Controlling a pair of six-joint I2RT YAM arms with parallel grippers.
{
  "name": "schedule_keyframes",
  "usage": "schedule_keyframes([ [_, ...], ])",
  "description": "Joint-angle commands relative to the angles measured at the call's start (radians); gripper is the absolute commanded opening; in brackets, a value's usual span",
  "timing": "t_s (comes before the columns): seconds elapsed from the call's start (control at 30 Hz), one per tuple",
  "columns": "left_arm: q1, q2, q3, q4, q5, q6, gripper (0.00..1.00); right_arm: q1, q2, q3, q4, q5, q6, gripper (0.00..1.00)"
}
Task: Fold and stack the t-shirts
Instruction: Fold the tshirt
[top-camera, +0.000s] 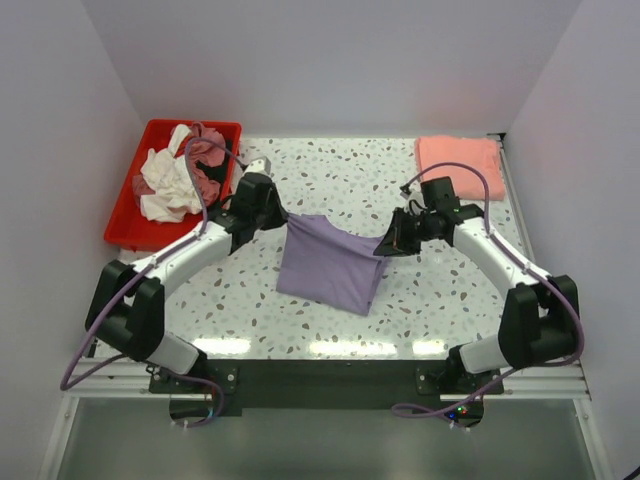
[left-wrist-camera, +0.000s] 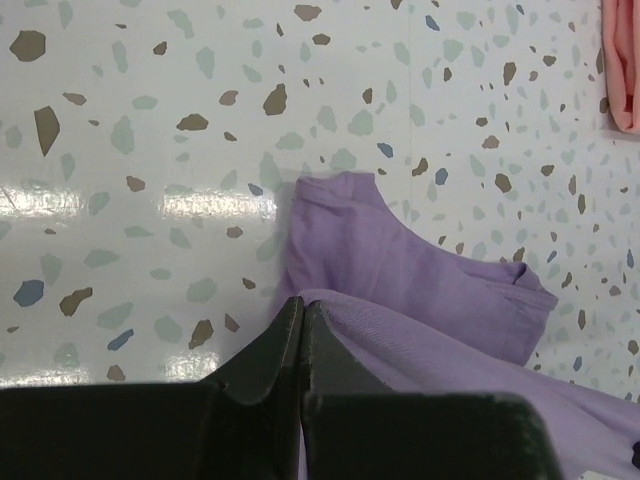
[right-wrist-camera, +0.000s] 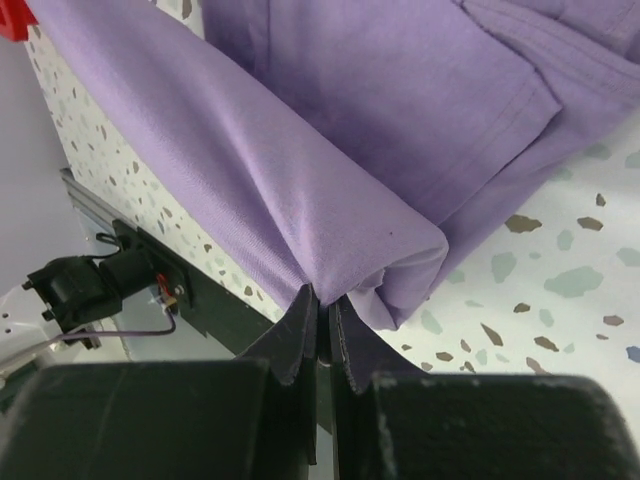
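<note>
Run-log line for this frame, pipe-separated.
stage: mid-fold | left gripper: shut on purple t-shirt | right gripper: shut on same | salmon shirt: folded, far right | red tray: crumpled shirts

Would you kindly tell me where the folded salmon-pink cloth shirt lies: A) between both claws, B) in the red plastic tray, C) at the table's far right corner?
C: the folded salmon-pink cloth shirt lies flat at the speckled table's far right corner.

lavender t-shirt (top-camera: 330, 265): soft matt cloth, fine weave | bench (top-camera: 400, 310): smooth glossy speckled top, glare streaks | tray (top-camera: 125, 225): shiny red plastic | left hand (left-wrist-camera: 302, 308), right hand (right-wrist-camera: 322, 300): matt black, faintly grainy
</note>
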Motion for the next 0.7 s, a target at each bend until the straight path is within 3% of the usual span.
schedule_keyframes([
  [0.0, 0.028, 0.048, 0.070, 0.074, -0.057, 0.043, 0.00, -0.025, 0.047, 0.028, 0.044, 0.024, 0.001, 0.02],
  [0.37, 0.036, 0.260, 0.194, 0.082, 0.015, 0.080, 0.00, -0.054, 0.123, 0.026, 0.095, 0.079, 0.023, 0.02],
  [0.63, 0.041, 0.383, 0.277, 0.081, 0.063, 0.095, 0.00, -0.078, 0.173, 0.036, 0.107, 0.128, 0.050, 0.08],
  [0.67, 0.041, 0.399, 0.291, 0.081, 0.075, 0.098, 0.09, -0.079, 0.175, 0.035, 0.110, 0.137, 0.058, 0.12],
])
